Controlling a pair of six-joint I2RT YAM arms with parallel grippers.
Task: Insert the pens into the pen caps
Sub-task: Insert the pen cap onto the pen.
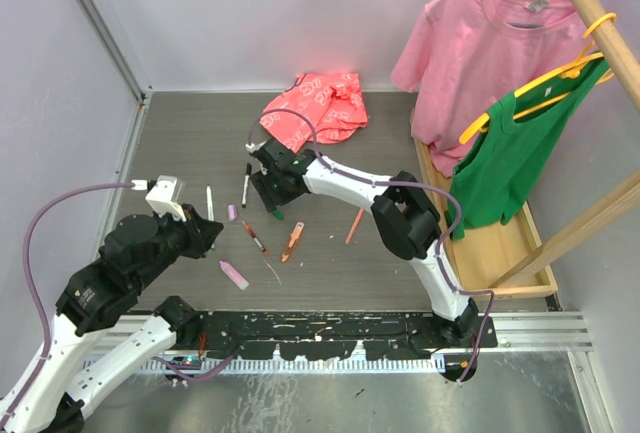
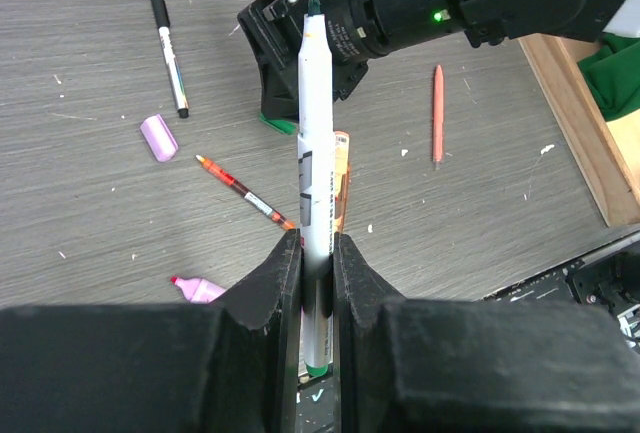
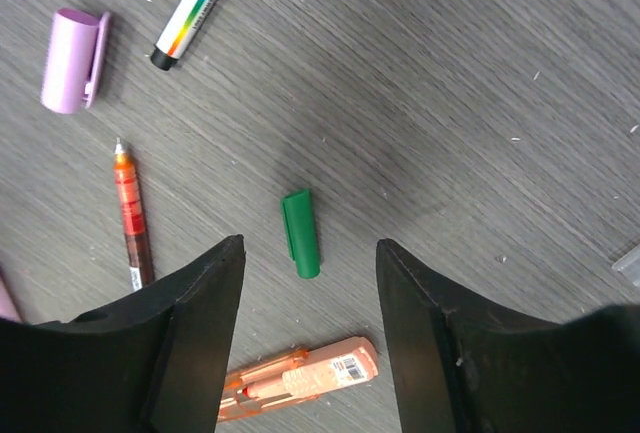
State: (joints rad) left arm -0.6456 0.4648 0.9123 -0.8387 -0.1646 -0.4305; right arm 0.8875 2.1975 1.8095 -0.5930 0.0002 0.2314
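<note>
Green cap is lying on the table, between the right gripper's spread jaws; the top view shows it. Left gripper is pinching an uncapped white marker. Barcode label on the orange pen is unreadable.

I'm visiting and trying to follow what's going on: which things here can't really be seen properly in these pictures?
- Green cap: clear in the right wrist view; from overhead it shows only small, beside the right tool.
- White marker in the left tool: its middle is partly hidden between the fingers.
- Pink highlighter: cut off by the left tool's body.
- Labels on the dark red pen: too small to read.
</note>
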